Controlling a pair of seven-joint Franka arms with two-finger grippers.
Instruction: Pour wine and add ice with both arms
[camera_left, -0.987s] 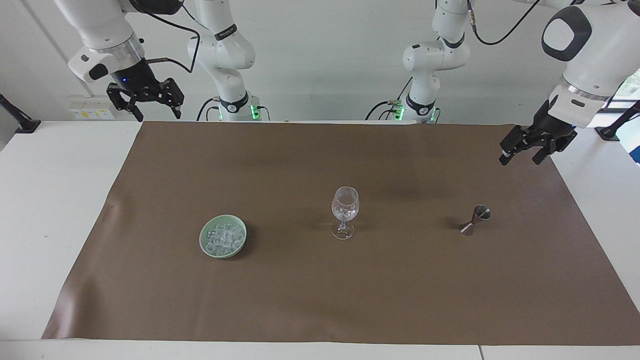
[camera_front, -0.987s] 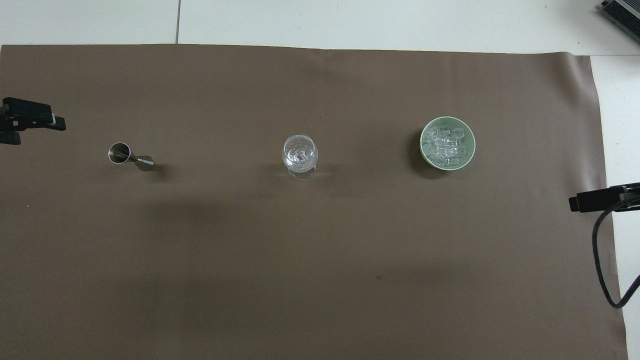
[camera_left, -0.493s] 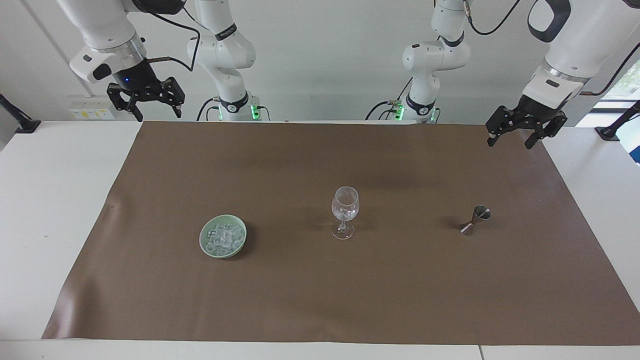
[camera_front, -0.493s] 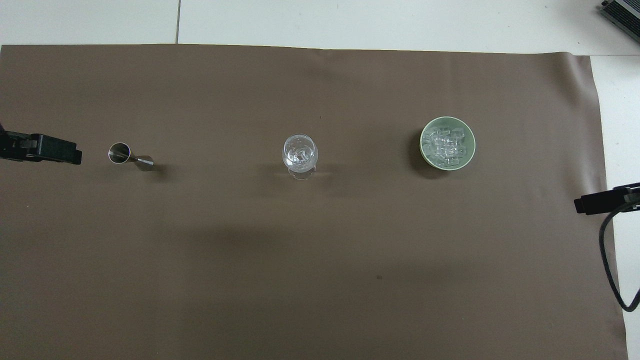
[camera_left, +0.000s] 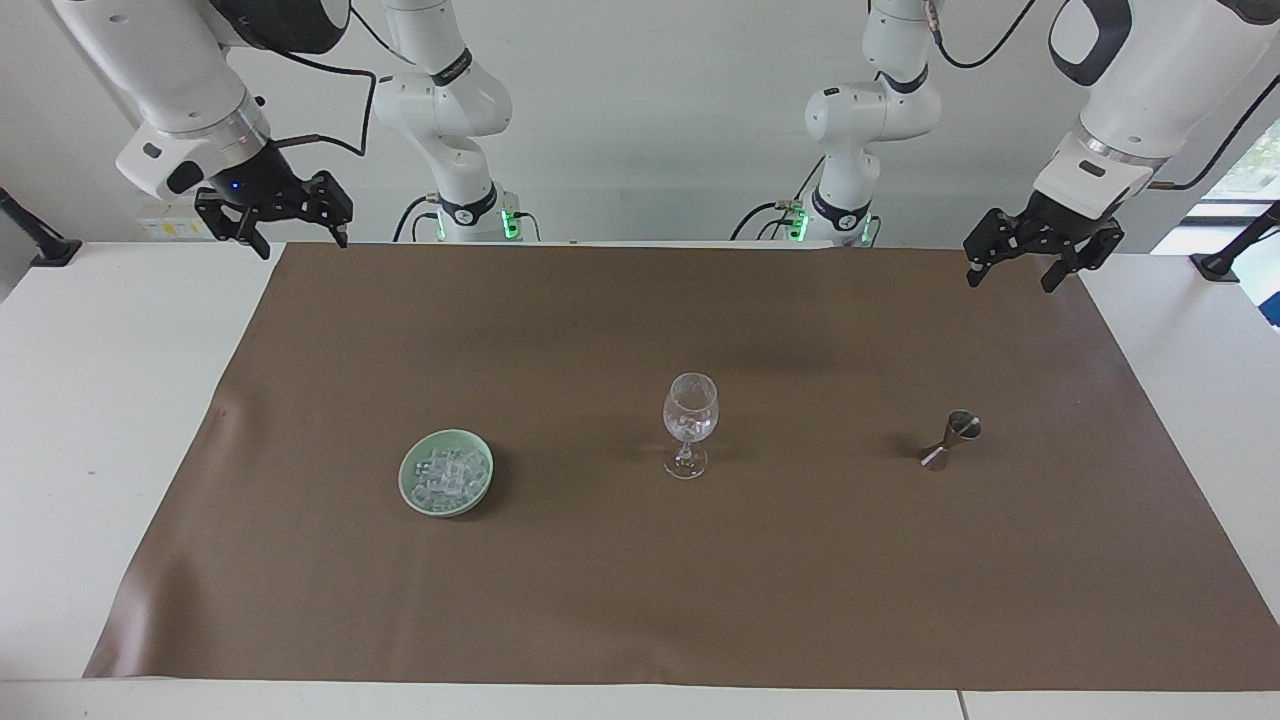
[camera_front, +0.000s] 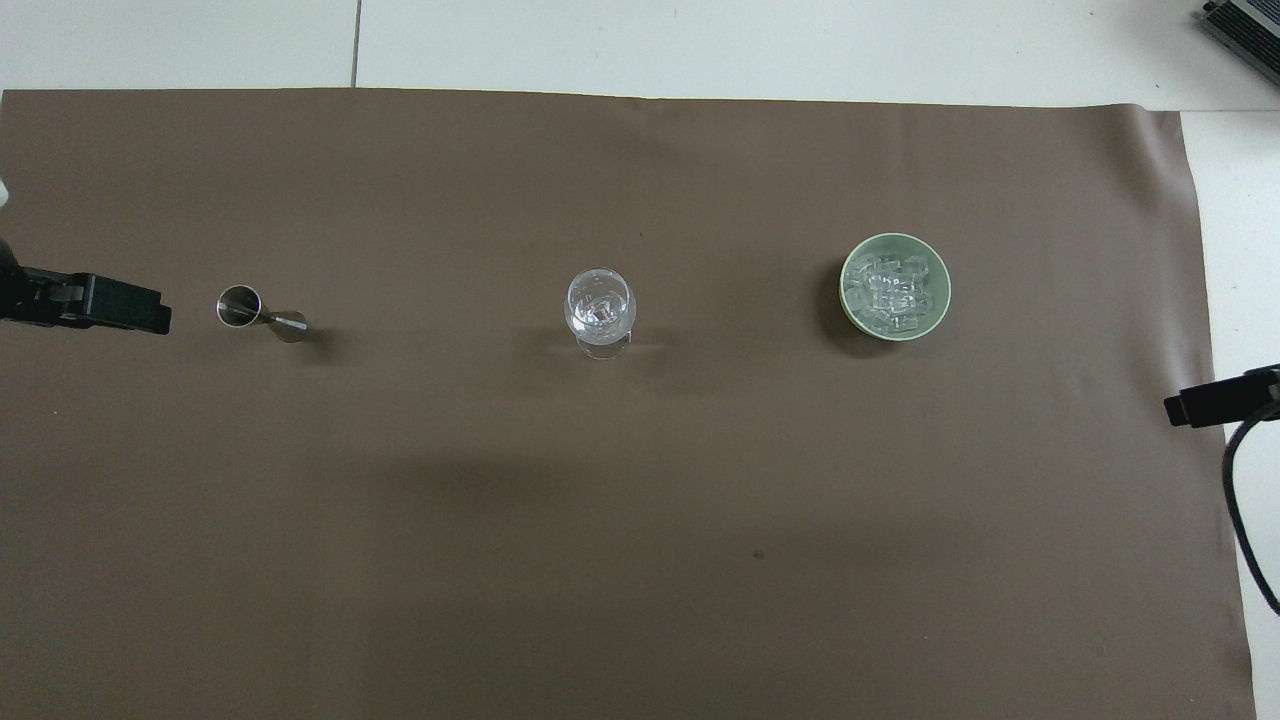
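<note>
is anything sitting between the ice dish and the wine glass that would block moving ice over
Nothing visible does. The ice sits heaped in the green dish, and only bare brown mat lies between it and the wine glass. The right gripper hangs open over the table's edge at its own end, holding nothing.

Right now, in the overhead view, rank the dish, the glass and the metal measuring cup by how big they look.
1. Dish, widest
2. Glass, though it stands taller, nearer the camera
3. Measuring cup, smallest
</note>
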